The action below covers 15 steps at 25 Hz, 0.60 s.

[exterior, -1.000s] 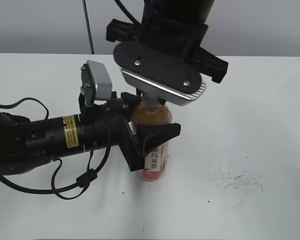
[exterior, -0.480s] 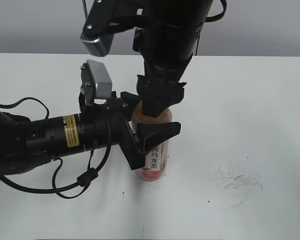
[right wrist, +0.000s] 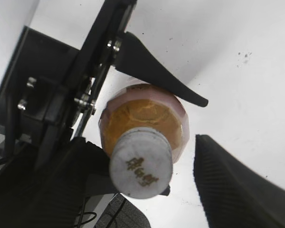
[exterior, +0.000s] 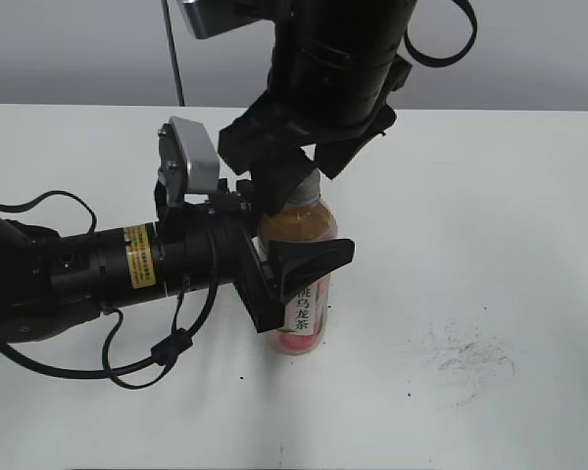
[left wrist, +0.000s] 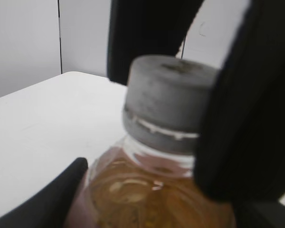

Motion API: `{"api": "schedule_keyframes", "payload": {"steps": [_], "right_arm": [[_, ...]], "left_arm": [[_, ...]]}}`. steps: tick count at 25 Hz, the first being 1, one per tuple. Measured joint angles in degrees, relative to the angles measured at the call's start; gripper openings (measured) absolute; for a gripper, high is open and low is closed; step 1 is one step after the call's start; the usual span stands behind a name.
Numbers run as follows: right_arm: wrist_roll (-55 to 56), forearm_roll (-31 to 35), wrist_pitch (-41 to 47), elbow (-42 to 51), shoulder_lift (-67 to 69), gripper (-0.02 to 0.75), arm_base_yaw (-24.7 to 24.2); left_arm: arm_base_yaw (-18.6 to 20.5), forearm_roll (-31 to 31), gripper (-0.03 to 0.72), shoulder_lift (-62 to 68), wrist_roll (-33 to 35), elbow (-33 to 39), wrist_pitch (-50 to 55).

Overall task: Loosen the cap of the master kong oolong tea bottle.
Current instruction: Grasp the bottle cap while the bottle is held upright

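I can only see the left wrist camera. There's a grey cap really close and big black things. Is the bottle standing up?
Observer: Yes. The exterior view shows the bottle upright on the white table, with the left fingers clamped round its body.
Operator: Are the other fingers squeezing the cap?
Observer: No. In the right wrist view the right fingers are spread, with a gap to the cap.
Operator: Is anything on top of the cap?
Observer: Small dark writing.

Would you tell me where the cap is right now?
The cap sits on the upright bottle mid-table in the exterior view, between the right gripper's open fingers.
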Motion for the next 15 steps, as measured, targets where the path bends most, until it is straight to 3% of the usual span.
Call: {"api": "schedule_keyframes", "payload": {"steps": [7,10,15], "right_arm": [[1.5,0.05,0.0,0.0,0.0,0.382,0.0],[0.59,-0.01,0.0,0.0,0.0,0.286,0.0],[-8.9,-0.01,0.0,0.0,0.0,0.274,0.0]], "left_arm": [[0.0,0.0,0.448,0.0,0.0,0.0,0.0],[0.0,0.0,0.448,0.0,0.0,0.0,0.0],[0.0,-0.13,0.448,0.0,0.0,0.0,0.0]]}}
